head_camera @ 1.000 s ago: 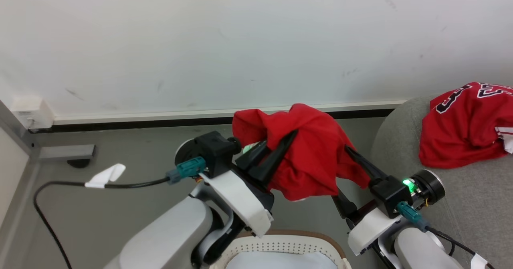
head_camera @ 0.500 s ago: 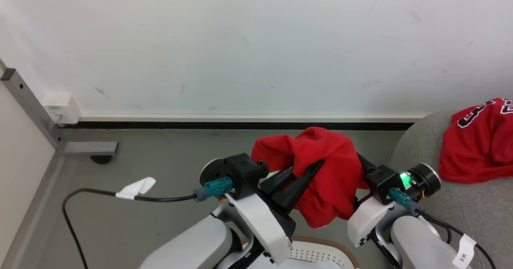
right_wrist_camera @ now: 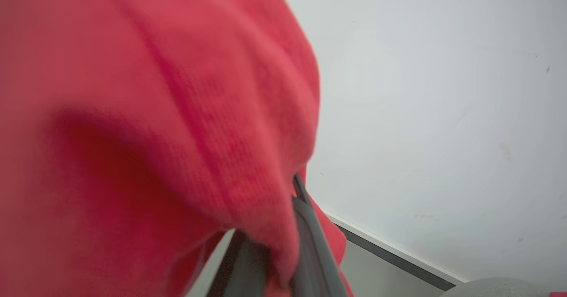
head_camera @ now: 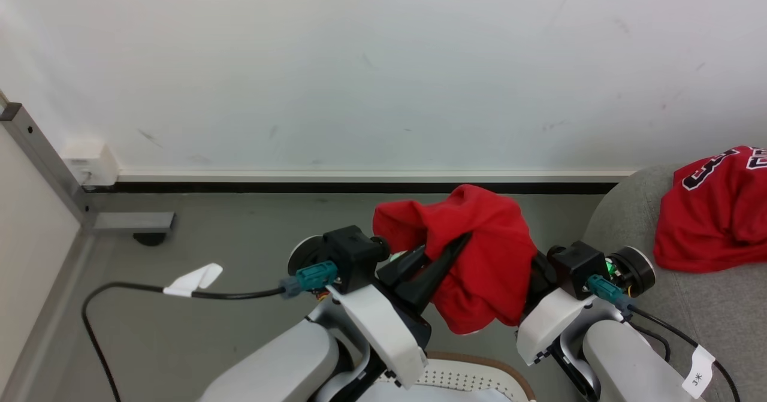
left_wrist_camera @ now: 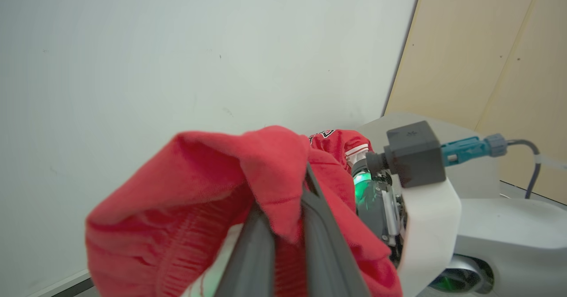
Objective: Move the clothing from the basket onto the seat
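Observation:
A bright red garment (head_camera: 479, 252) hangs bunched in the air between my two grippers, above the floor. My left gripper (head_camera: 446, 243) is shut on its left side, and cloth is pinched between the dark fingers (left_wrist_camera: 310, 226). My right gripper (head_camera: 538, 265) is shut on the garment's right side, its fingers mostly buried in red cloth (right_wrist_camera: 133, 133). The white basket (head_camera: 479, 371) with its tan rim sits just below my arms. A second red garment (head_camera: 713, 216) with black-and-white lettering lies on the grey seat (head_camera: 689, 312) at the right.
A white wall with a dark baseboard (head_camera: 359, 186) runs behind. A grey metal frame leg (head_camera: 129, 221) and a wall box (head_camera: 90, 162) stand at the left. A black cable (head_camera: 120, 288) loops over the grey floor. A tan panel (left_wrist_camera: 487, 53) rises beyond the seat.
The head camera has shifted. My two grippers have drawn closer together, bunching the garment tighter, and the right wrist has pulled in toward the cloth.

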Robot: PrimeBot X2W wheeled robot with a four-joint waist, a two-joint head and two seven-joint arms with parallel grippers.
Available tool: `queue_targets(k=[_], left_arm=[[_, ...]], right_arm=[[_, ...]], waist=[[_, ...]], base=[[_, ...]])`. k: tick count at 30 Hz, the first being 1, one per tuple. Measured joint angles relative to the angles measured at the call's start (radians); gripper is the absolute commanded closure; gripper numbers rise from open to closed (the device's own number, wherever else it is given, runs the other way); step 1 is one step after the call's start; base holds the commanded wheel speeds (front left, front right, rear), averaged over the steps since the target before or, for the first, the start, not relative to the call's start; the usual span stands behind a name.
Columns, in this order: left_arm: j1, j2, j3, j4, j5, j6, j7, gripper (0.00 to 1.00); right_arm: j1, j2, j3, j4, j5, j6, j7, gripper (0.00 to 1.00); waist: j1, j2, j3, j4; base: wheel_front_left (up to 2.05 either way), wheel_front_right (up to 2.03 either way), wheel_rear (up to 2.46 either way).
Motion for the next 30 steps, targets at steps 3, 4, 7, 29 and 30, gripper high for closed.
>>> queue_targets(k=[3, 4, 7, 29, 30], left_arm=[[0.0, 0.003, 0.001, 0.001, -0.001, 0.003, -0.001, 1.0], [0.0, 0.003, 0.001, 0.001, -0.001, 0.003, -0.001, 1.0], [0.0, 0.004, 0.002, 0.001, -0.003, 0.006, -0.001, 1.0], [0.0, 0.02, 0.002, -0.012, -0.009, 0.022, -0.018, 0.0], [0.0, 0.023, 0.0, -0.012, -0.007, 0.022, -0.018, 0.0]], right_arm=[[0.0, 0.0, 0.0, -0.009, 0.008, 0.0, 0.0, 1.0], [0.001, 0.0, 0.001, -0.013, 0.01, 0.0, 0.0, 1.0], [0.006, 0.002, -0.016, -0.029, 0.023, 0.0, 0.0, 1.0], [0.089, 0.013, -0.223, -0.205, 0.213, 0.0, 0.0, 1.0], [0.09, 0.012, -0.234, -0.216, 0.213, 0.0, 0.0, 1.0]], waist=[[0.0, 0.0, 0.0, -0.006], [0.0, 0.0, 0.001, -0.008], [0.0, 0.0, 0.003, -0.014], [0.0, 0.0, 0.06, -0.119], [0.0, 0.0, 0.065, -0.128]], base=[[0.0, 0.0, 0.0], [0.0, 0.0, 0.0], [0.0, 0.0, 0.0], [0.0, 0.0, 0.0], [0.0, 0.0, 0.0]])
